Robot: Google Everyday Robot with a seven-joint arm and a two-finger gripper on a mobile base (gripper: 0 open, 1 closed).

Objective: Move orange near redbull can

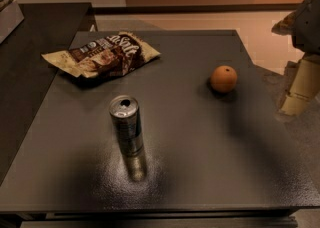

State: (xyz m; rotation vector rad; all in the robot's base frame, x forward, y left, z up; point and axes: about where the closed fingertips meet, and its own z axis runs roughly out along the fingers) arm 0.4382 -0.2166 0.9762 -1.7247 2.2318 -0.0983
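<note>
The orange is a small round fruit with a dark stem dimple, lying on the right half of the dark table. The redbull can stands upright in the middle-left of the table, silver-grey with a dark drinking hole on top. The two are well apart, the orange up and to the right of the can. My gripper hangs at the right edge of the view, beyond the table's right side, to the right of the orange and clear of it. It holds nothing that I can see.
A brown-and-cream snack bag lies flat at the table's back left. A second dark surface adjoins on the left. Beige floor lies behind the table, grey floor on the right.
</note>
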